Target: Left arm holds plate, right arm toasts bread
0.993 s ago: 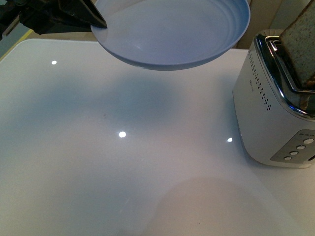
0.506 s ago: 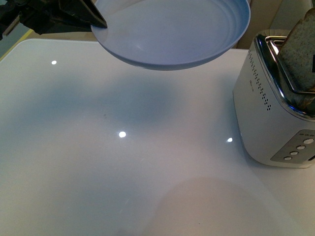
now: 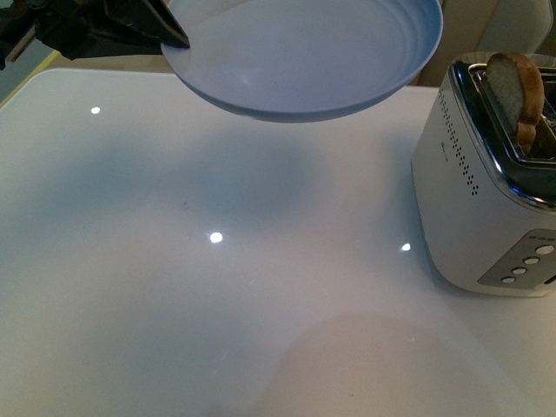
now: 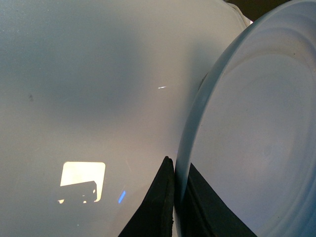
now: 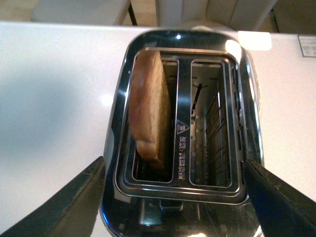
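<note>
The pale blue plate (image 3: 304,52) hangs tilted above the far side of the white table, empty. My left gripper (image 3: 165,35) is shut on its rim from the left; in the left wrist view the two black fingers pinch the plate's edge (image 4: 247,138) at the gripper (image 4: 175,165). The bread (image 3: 512,87) sits in the toaster's (image 3: 473,208) slot nearer the plate, only its rounded top showing. In the right wrist view the bread (image 5: 150,108) leans in that slot, and my right gripper (image 5: 174,162) is open above the toaster (image 5: 180,143), touching nothing.
The toaster's second slot (image 5: 210,123) is empty. A column of buttons (image 3: 526,261) is on the toaster's near end. The white table (image 3: 217,287) spreads below the plate. Chairs (image 5: 212,12) stand beyond its far edge.
The bread has sunk from standing high out of the slot to sitting low in it. The dark gripper tip at the right edge has left the front view. The plate has not moved.
</note>
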`<state>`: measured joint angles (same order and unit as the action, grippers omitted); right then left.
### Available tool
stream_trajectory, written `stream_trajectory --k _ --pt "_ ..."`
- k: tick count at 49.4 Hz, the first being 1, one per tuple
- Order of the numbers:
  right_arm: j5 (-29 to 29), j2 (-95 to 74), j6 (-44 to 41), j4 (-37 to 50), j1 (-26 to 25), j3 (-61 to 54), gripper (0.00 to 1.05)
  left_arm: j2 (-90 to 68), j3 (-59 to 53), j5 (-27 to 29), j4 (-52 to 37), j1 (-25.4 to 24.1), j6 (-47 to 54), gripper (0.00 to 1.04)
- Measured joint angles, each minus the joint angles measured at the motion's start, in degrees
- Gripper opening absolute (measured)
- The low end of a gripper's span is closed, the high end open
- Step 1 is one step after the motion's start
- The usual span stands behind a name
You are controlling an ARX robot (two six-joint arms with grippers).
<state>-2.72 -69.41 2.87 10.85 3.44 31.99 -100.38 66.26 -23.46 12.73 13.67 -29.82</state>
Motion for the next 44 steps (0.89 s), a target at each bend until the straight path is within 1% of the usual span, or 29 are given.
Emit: stream_trajectory --k 1,6,16,17,18,21,22,24,25,34,35,38,40,44 --pt "0.46 1.11 0.46 -0.42 -0.42 -0.28 0.97 0.0 0.0 0.0 0.0 0.0 -0.02 0.03" --pt "3.04 9.11 2.27 -3.02 -2.12 -2.29 0.96 0.0 0.0 0.0 0.0 0.0 0.0 0.03" --pt "3.61 14.01 3.41 -3.45 -2.71 -2.71 0.96 0.0 0.0 -0.09 0.0 0.02 0.0 0.03" --pt "3.32 13.7 3.06 -1.99 -2.89 -3.3 0.94 0.0 0.0 -0.09 0.0 0.04 0.0 0.03" --pt "3.04 13.59 1.86 4.02 -3.04 -5.49 0.89 0.0 0.0 -0.07 0.0 0.07 0.02 0.03" --pt "2.93 13.9 0.02 15.67 -3.19 -10.54 0.79 0.0 0.0 -0.07 0.0 0.07 0.04 0.03" --pt "2.91 14.47 -0.48 19.98 -3.21 -12.68 0.74 0.0 0.0 0.02 0.0 0.07 0.04 0.03" --pt "2.93 15.61 -1.05 23.52 -3.21 -14.69 0.67 0.0 0.0 0.13 0.0 0.04 0.04 0.03" --pt "2.86 16.65 -1.36 24.7 -3.23 -15.76 0.62 0.0 0.0 0.11 0.0 0.04 0.04 0.03" --pt "2.78 22.67 -2.32 25.03 -3.26 -21.77 0.23 0.0 0.0 0.42 0.11 0.07 0.98 0.03" --pt "2.75 22.93 -2.32 24.96 -3.26 -21.99 0.21 0.0 0.0 0.5 0.11 0.04 1.03 0.03" --pt "2.75 24.74 -2.34 24.5 -3.26 -23.12 0.11 0.0 0.0 0.57 0.13 -0.02 1.25 0.03" --pt "2.75 26.21 -2.36 23.96 -3.26 -23.96 0.02 0.0 0.0 0.63 0.22 -0.02 1.4 0.03" --pt "2.78 28.81 -2.6 22.73 -3.26 -25.42 0.02 0.0 0.0 1.03 0.66 -0.15 1.9 0.03"
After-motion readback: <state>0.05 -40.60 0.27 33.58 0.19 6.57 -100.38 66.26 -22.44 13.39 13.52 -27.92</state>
